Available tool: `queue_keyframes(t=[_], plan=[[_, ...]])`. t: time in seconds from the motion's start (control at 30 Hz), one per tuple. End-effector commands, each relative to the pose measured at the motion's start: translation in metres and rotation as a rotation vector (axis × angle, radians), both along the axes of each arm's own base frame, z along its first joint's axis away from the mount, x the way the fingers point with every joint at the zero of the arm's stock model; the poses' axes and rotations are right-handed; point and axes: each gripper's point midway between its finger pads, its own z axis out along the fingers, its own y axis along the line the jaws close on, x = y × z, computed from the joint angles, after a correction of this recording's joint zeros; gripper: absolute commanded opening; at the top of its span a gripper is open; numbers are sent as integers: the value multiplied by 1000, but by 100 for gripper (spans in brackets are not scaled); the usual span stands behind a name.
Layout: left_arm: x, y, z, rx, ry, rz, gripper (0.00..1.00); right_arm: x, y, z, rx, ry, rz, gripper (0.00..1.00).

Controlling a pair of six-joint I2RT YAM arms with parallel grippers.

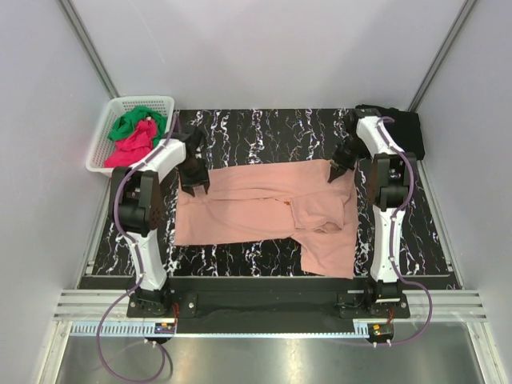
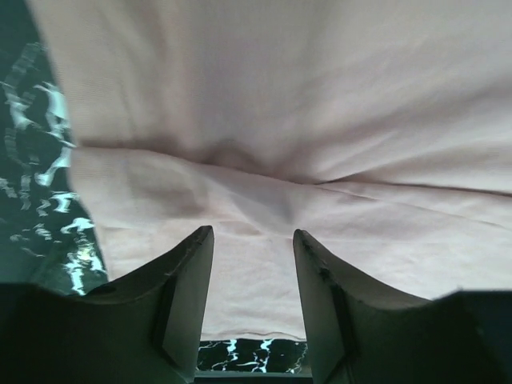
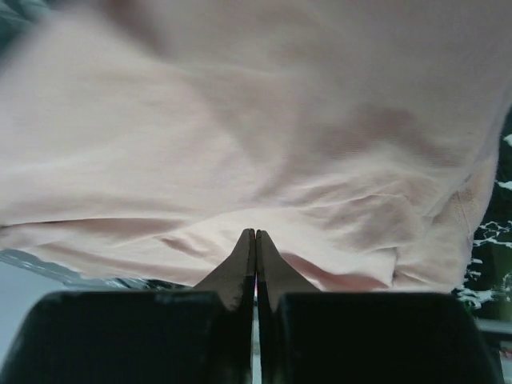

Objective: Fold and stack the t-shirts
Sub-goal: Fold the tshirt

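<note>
The table (image 1: pixel 264 128) has a black top veined with white, like marble, and plain pale walls (image 1: pixel 264 48) close it in on three sides. A metal rail (image 1: pixel 264 308) runs along its near edge, where both arms are bolted. A white basket (image 1: pixel 104 152) stands at the far left corner, on the black top, with a green shirt (image 1: pixel 128 124) and a red shirt (image 1: pixel 132 148) crumpled inside. A black shirt (image 1: pixel 408 132) lies at the far right corner, behind the right arm.

The pink shirt (image 1: pixel 256 204) lies spread across the middle of the table between the arms, its long axis running left to right. Its right part is doubled over and wrinkled, and one flap reaches toward the near edge. Which end is the collar cannot be told.

The left hand (image 1: pixel 194 186) is at the shirt's far left corner with its fingers apart. In the wrist view (image 2: pixel 252 236) folded cloth and some of the black top show past them.

The right hand (image 1: pixel 335 171) is at the far right corner with its fingers pressed together (image 3: pixel 255 234), the tips against a fold of the cloth. Whether any cloth is pinched between them cannot be told.
</note>
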Motion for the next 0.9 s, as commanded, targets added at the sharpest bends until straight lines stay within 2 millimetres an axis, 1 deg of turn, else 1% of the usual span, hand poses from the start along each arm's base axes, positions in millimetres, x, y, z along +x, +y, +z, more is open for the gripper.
queue_keyframes(t=[0.0,0.03,0.07,0.1,0.13,0.17,0.2,0.23,0.3,0.33,0.43,0.5,0.6,0.87], plan=[[56,12,72,-26,-235,41,50,43,0,46,-6,-182,-19,0],[63,14,66,-21,-214,49,50,46,0,45,-4,-178,-20,0],[70,15,68,-20,-213,52,50,54,1,54,2,-198,-19,0],[81,16,82,-15,-237,54,50,56,3,41,7,-169,-18,0],[86,18,71,-3,-210,57,50,58,3,40,6,-170,-21,0],[91,18,72,4,-211,59,50,64,2,40,1,-184,-25,0],[98,21,77,20,-227,69,50,66,-1,35,-17,-185,-28,0],[101,21,68,24,-209,72,50,67,-1,26,-18,-170,-32,0],[103,22,64,30,-193,91,49,67,-1,18,-17,-150,-42,0],[103,21,58,31,-181,92,49,65,0,12,-21,-134,-41,0],[98,22,47,39,-150,108,49,62,-5,1,-43,-114,-42,0],[94,27,39,65,-135,114,49,61,-6,-6,-51,-102,-40,0],[91,31,30,88,-116,120,49,59,-9,-11,-71,-88,-42,0],[90,40,11,148,-94,154,48,55,-19,-22,-121,-67,-39,0]])
